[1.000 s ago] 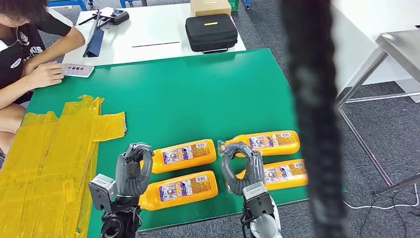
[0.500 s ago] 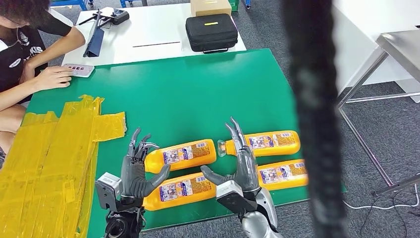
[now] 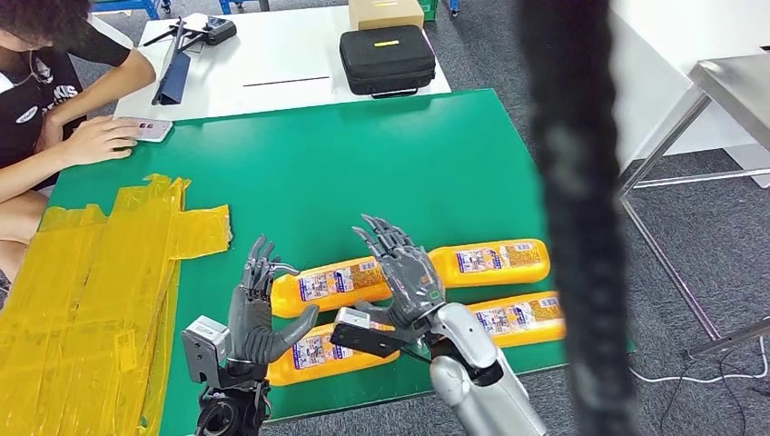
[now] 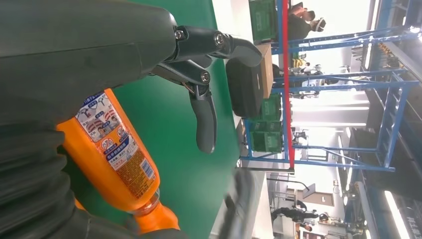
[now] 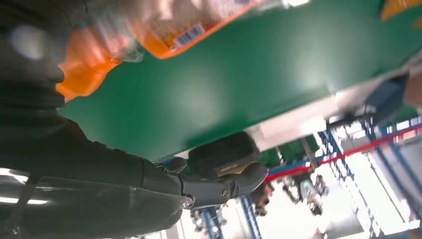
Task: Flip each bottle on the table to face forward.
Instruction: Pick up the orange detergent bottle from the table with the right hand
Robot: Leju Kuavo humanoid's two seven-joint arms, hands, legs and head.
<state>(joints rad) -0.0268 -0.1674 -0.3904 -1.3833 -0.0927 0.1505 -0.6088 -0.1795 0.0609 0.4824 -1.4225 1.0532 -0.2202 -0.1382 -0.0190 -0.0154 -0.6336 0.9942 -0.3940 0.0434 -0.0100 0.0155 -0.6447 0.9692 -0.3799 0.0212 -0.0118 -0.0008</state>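
Four orange bottles lie on their sides in the lower middle of the head view, on the green table (image 3: 363,163), in two rows of two. Each is a flattish orange bottle with a white, blue and red label facing up; the print is too small to read. The far left bottle (image 3: 336,280) and far right bottle (image 3: 495,259) lie end to end, the near left bottle (image 3: 318,350) and near right bottle (image 3: 513,318) just below them.

The left hand (image 3: 256,313) hangs over the neck ends of the two left bottles, fingers spread, holding nothing. The right hand (image 3: 404,272) is raised between the two columns, fingers apart and empty, hiding the neck of the far right bottle.

Yellow sheets (image 3: 91,272) cover the table's left. At upper left a person (image 3: 54,100) touches a small device (image 3: 145,127); a black case (image 3: 388,59) sits on a white table (image 3: 272,54) beyond.
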